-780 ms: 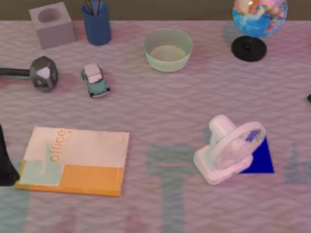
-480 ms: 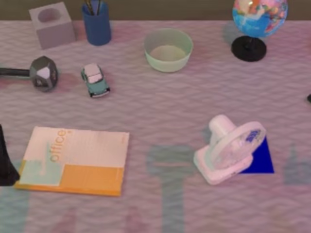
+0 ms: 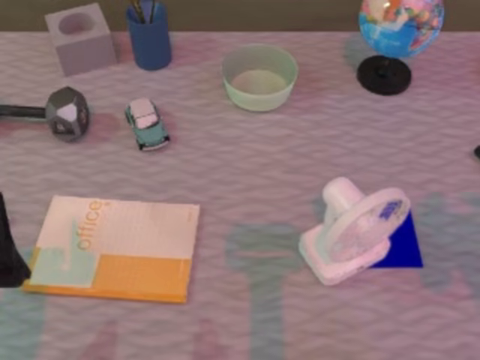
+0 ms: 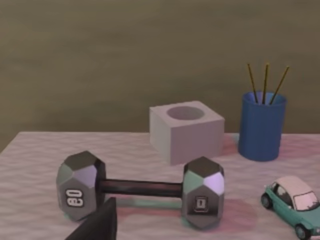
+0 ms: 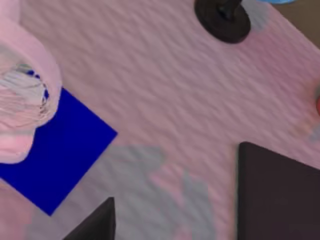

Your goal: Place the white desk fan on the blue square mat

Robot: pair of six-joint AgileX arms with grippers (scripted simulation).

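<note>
The right end effector [image 5: 175, 220] is hovering above the desk [image 3: 247, 172] right of the blue square mat [image 3: 401, 247], its dark fingers spread apart and holding nothing. The left end effector [image 4: 97, 227] is idling at the desk's left edge by the dumbbell [image 4: 140, 187]; whether it is spread I cannot tell. The white desk fan [image 3: 352, 232] is standing upright, its base mostly off the mat's left side and its grille overhanging the blue. It is probably light, rigid plastic with a fragile grille, so the cylindrical motor housing looks the safest hold. The patterned cloth around the mat is lying bare, leaving room for an approach.
</note>
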